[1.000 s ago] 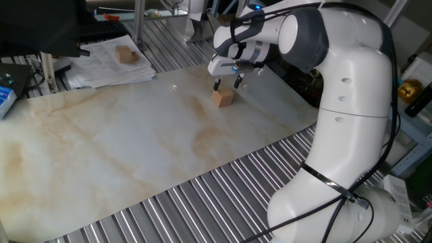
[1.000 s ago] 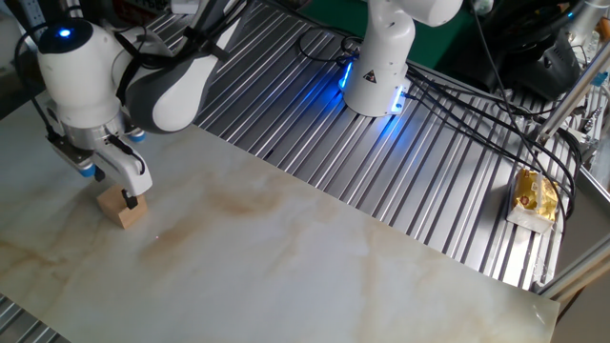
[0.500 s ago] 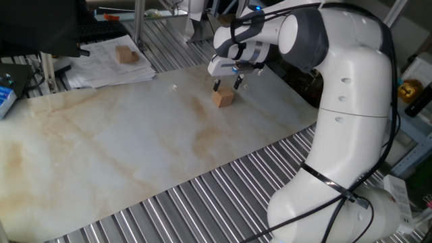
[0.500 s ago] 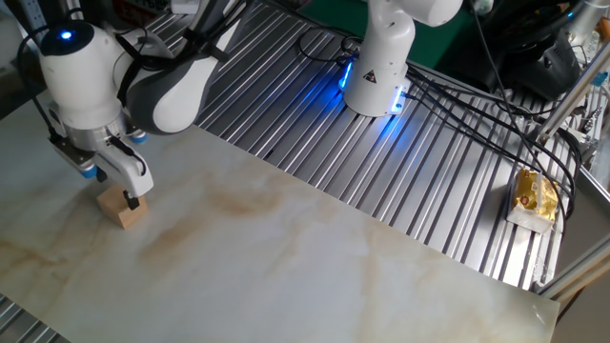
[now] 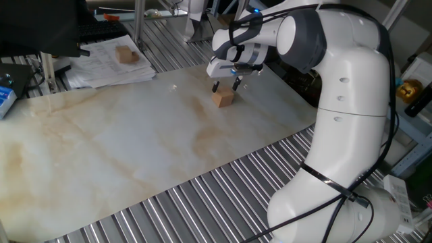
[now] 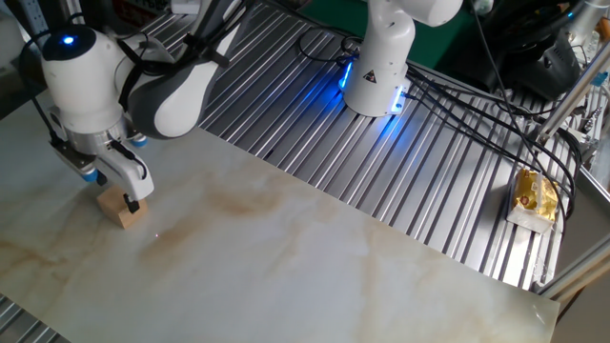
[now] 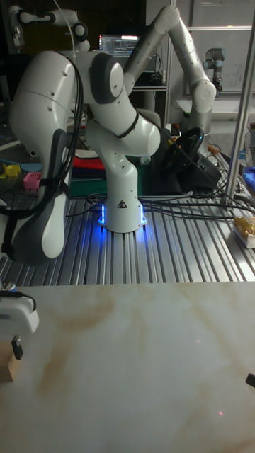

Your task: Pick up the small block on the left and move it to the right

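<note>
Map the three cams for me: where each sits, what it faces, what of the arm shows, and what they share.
One fixed view: beside the arm's base, looking across the marble tabletop; shows most of the arm, the gripper over the small block, and a second block on papers.
The other fixed view: high on the opposite side, facing the base; gripper, block.
Tall fixed view: low at the table's front, facing the base; block at the left edge.
Shared: gripper, block, tabletop.

The tool (image 5: 226, 86) has gone down a little. Its fingers are now a little lower over the small block (image 5: 223, 98), which sits in the same spot.
</note>
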Robot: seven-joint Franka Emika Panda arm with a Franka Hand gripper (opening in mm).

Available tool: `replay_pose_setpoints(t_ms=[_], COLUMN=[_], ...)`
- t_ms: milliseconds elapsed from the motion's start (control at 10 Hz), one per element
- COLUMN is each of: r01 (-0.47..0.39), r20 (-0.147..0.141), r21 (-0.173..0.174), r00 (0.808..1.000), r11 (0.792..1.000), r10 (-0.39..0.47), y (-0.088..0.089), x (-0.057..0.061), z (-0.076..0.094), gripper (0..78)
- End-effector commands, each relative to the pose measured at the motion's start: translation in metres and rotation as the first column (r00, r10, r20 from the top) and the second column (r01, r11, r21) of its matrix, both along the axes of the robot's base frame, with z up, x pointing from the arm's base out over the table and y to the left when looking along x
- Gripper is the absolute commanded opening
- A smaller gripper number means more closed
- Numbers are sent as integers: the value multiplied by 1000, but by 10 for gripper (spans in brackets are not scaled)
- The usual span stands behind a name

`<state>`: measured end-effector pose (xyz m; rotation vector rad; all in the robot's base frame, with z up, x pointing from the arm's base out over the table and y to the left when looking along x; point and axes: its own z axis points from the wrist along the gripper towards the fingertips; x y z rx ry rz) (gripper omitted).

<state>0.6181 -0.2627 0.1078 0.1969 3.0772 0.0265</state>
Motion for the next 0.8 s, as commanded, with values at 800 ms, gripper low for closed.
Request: replay_pose_setpoints(t_ms=[800], r01=[-1], r20=[6], r21=[-2], r00=[1000], r11=[1000], r10=[1], y=[2], x=[3], z=[-11], gripper=[775])
